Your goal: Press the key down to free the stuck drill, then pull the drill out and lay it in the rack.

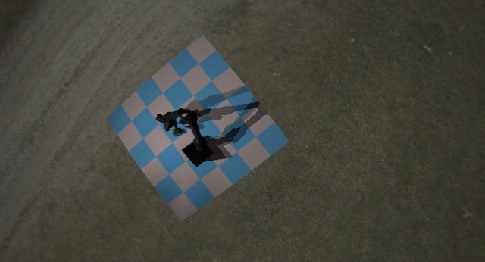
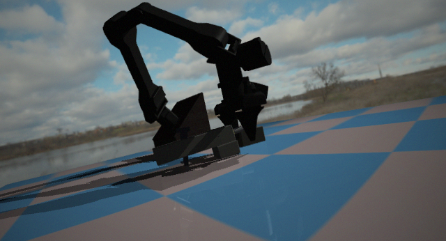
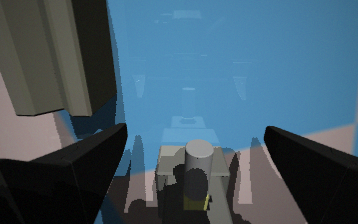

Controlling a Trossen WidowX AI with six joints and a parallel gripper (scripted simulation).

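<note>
The drill is a grey cylinder standing upright in a grey block. A small yellow part shows at its foot. I cannot tell the key apart for certain. My gripper is open and points down, with one finger on each side of the drill and nothing between them. In the exterior view, its fingers overlap the small block. The long grooved grey piece at the upper left of the wrist view looks like the rack; it also shows in the exterior view.
A dark slanted block stands behind the long grey piece, near the arm's lower link. A dark square base is under the arm. Everything stands on a blue and pink checkered floor, with long shadows across it.
</note>
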